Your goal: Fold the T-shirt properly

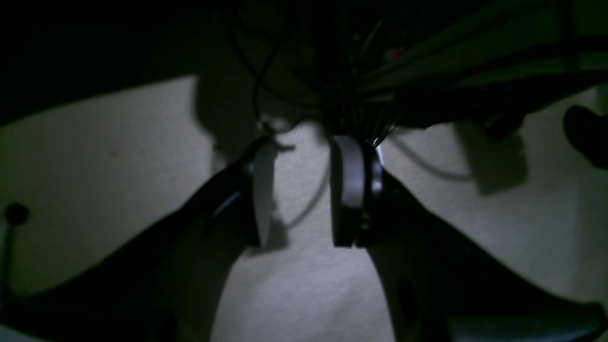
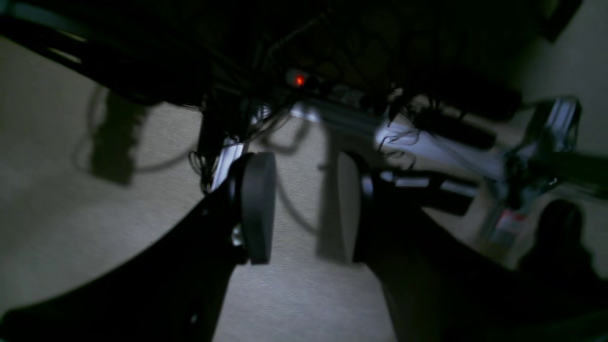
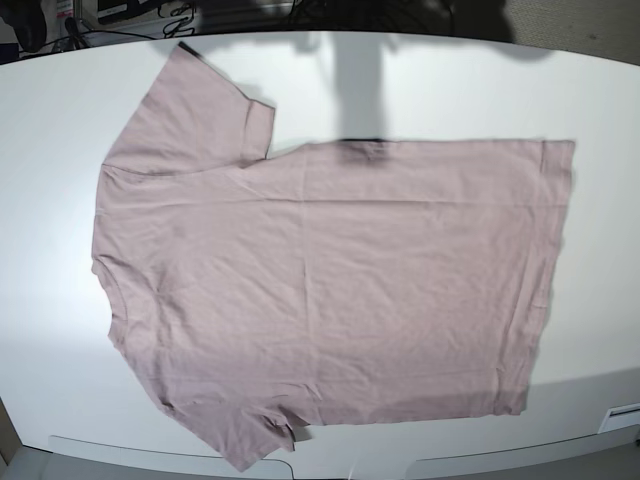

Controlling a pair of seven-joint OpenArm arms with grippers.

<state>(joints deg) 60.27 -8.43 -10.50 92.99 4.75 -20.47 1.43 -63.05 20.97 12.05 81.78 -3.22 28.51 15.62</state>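
The dusty-pink T-shirt [image 3: 330,270] lies spread flat on the white table [image 3: 450,80] in the base view. Its collar points left and its hem right, with one sleeve at the top left and the other at the bottom left. Neither arm appears in the base view. In the left wrist view my left gripper [image 1: 304,185] is open, with nothing between its fingers and only pale floor behind. My right gripper [image 2: 301,204] is likewise open and empty in the right wrist view. The T-shirt is out of sight in both wrist views.
Both wrist views are dark and show beige carpet, hanging cables [image 1: 266,85] and a metal frame [image 2: 427,142] with a small red light [image 2: 299,80]. The table's front edge [image 3: 330,462] runs just below the lower sleeve.
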